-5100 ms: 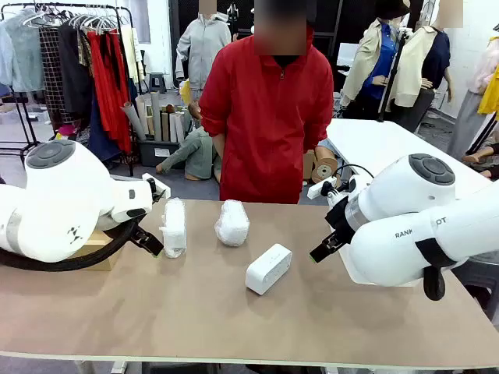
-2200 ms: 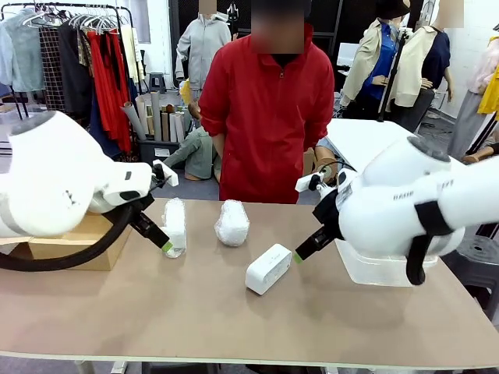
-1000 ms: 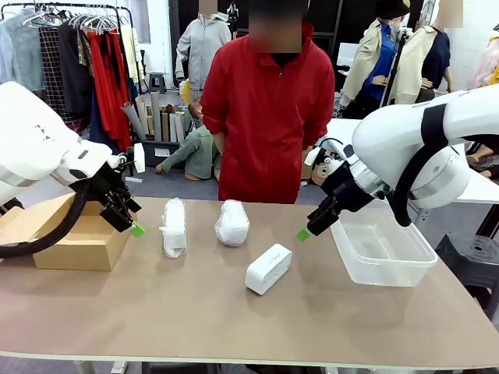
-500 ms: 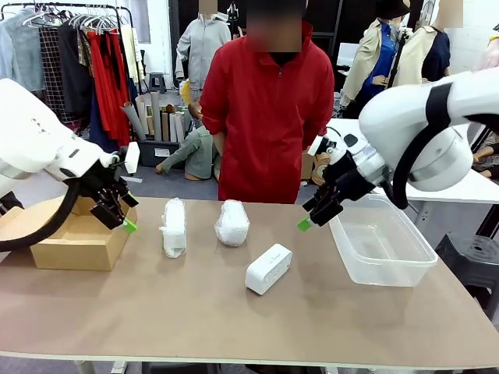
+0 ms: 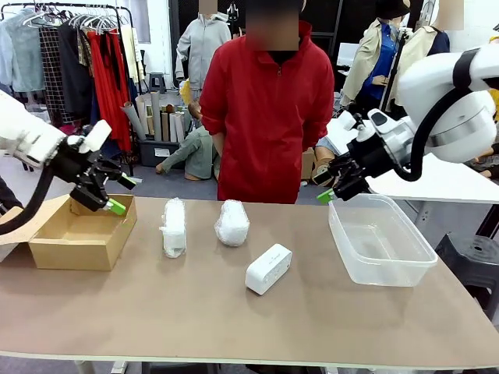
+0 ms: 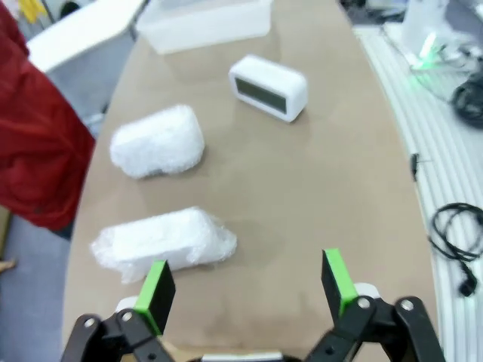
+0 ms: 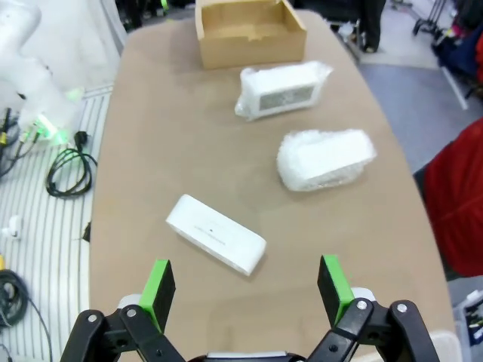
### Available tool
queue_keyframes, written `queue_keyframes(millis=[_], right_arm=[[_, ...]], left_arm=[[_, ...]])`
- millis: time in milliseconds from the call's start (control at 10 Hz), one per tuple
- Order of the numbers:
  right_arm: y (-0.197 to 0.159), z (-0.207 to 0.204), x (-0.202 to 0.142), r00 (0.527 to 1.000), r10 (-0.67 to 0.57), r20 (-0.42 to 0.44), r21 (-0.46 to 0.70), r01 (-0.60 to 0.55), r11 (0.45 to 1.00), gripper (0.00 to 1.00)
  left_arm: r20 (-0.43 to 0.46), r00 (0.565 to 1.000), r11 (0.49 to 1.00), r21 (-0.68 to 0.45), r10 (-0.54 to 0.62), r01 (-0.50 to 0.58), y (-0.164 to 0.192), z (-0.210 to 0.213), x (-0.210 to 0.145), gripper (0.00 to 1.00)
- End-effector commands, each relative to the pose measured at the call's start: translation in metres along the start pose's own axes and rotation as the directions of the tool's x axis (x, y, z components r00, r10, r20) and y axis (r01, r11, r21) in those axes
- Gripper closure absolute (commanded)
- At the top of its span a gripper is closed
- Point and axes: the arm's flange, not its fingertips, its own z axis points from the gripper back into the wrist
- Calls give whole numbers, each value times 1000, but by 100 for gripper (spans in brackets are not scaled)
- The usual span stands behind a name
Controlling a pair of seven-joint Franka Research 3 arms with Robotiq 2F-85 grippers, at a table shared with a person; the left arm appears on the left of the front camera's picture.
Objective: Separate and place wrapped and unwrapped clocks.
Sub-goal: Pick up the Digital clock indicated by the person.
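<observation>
Two wrapped clocks in crinkly white plastic lie on the table: one (image 5: 174, 227) (image 6: 164, 240) (image 7: 282, 90) to the left, one (image 5: 231, 222) (image 6: 158, 141) (image 7: 326, 158) beside it. The bare white clock (image 5: 268, 269) (image 6: 269, 87) (image 7: 216, 234) sits nearer the front, in the middle. My left gripper (image 5: 118, 195) (image 6: 247, 287) hangs open over the cardboard box, well left of the clocks. My right gripper (image 5: 330, 189) (image 7: 245, 288) is open in the air above the plastic tub's far left corner. Neither holds anything.
An open cardboard box (image 5: 78, 234) (image 7: 250, 32) stands at the table's left end. A clear plastic tub (image 5: 380, 240) (image 6: 206, 21) stands at the right end. A person in a red jacket (image 5: 269, 109) stands at the far edge, hands out of sight.
Both arms have drawn back and up from the clocks, the left gripper leftward over the box, the right gripper upward over the tub. The clocks have not moved.
</observation>
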Motion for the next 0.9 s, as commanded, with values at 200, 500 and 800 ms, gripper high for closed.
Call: queue_keyframes(millis=[200, 500, 800], right_arm=[[-28, 27, 4, 996, 76, 39, 13, -77, 997, 0], [-37, 44, 9, 996, 79, 45, -22, -78, 997, 0], [-38, 53, 22, 996, 74, 48, -25, -73, 997, 0]], left_arm=[[93, 995, 997, -72, 31, -24, 45, 29, -9, 0], [92, 992, 992, -93, 90, -81, 71, 48, -6, 0], [80, 990, 991, -77, 114, -107, 85, 55, 5, 0]])
